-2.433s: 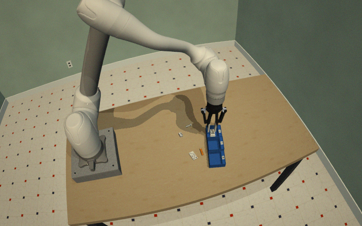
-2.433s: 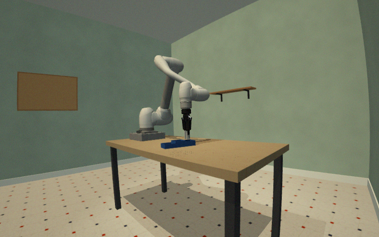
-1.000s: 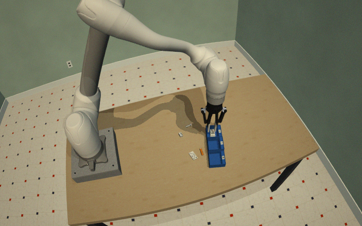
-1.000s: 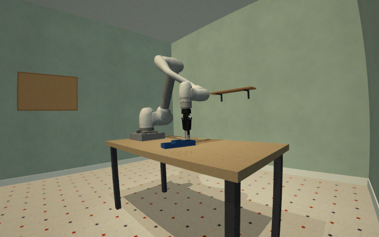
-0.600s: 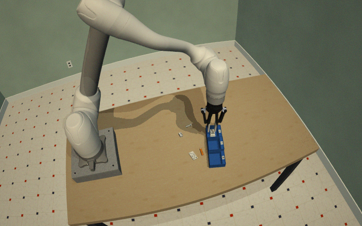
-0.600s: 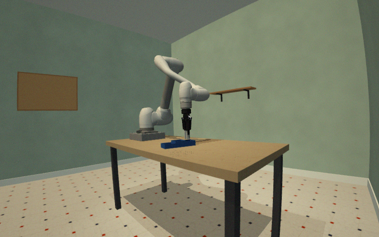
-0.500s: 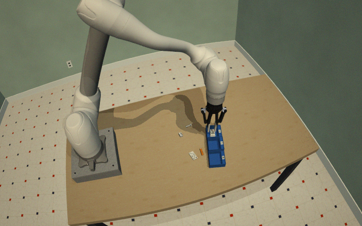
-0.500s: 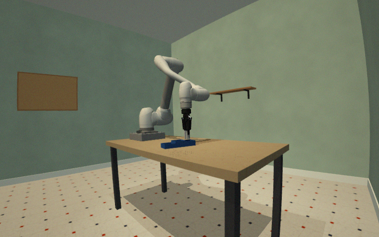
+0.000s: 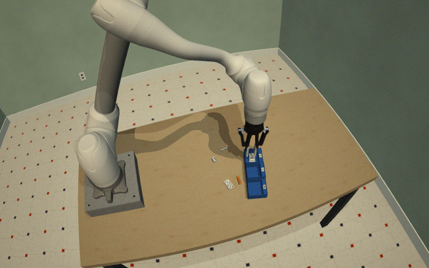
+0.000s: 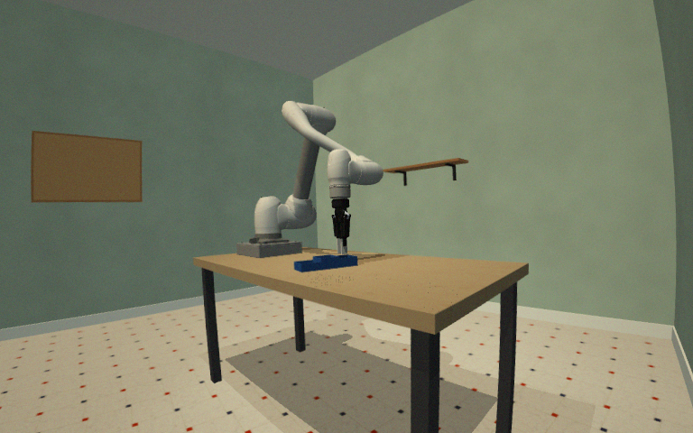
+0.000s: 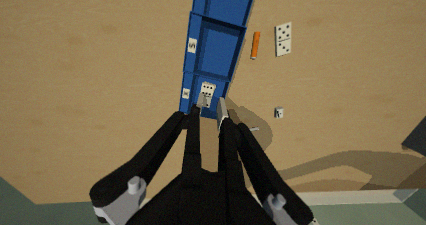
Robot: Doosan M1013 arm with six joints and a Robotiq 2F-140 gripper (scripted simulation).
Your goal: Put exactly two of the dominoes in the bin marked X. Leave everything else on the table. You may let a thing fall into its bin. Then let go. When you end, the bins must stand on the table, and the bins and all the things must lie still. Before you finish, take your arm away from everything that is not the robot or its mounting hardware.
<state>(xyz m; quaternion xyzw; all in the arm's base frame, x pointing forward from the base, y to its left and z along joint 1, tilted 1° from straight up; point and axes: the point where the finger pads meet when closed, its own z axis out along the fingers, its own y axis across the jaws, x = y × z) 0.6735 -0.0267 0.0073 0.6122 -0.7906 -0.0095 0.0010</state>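
Note:
A blue bin row [image 9: 256,191] [image 10: 323,262] [image 11: 215,50] of three compartments lies on the table. Its near compartment in the wrist view bears an X label [image 11: 186,93]. One white domino [image 11: 207,89] [image 9: 252,158] lies face up inside that compartment. My gripper [image 9: 252,152] [image 10: 342,250] [image 11: 210,101] hangs straight down just over this compartment. Its fingers stand a narrow gap apart with nothing between them. A second domino [image 9: 228,184] [image 11: 283,38] lies flat on the table left of the bin row.
An orange peg [image 9: 238,180] [image 11: 255,45] lies between the loose domino and the bins. A small white cube [image 9: 214,159] [image 11: 279,112] and a small grey bolt [image 9: 223,149] [image 11: 252,129] lie further toward the arm's base [image 9: 113,191].

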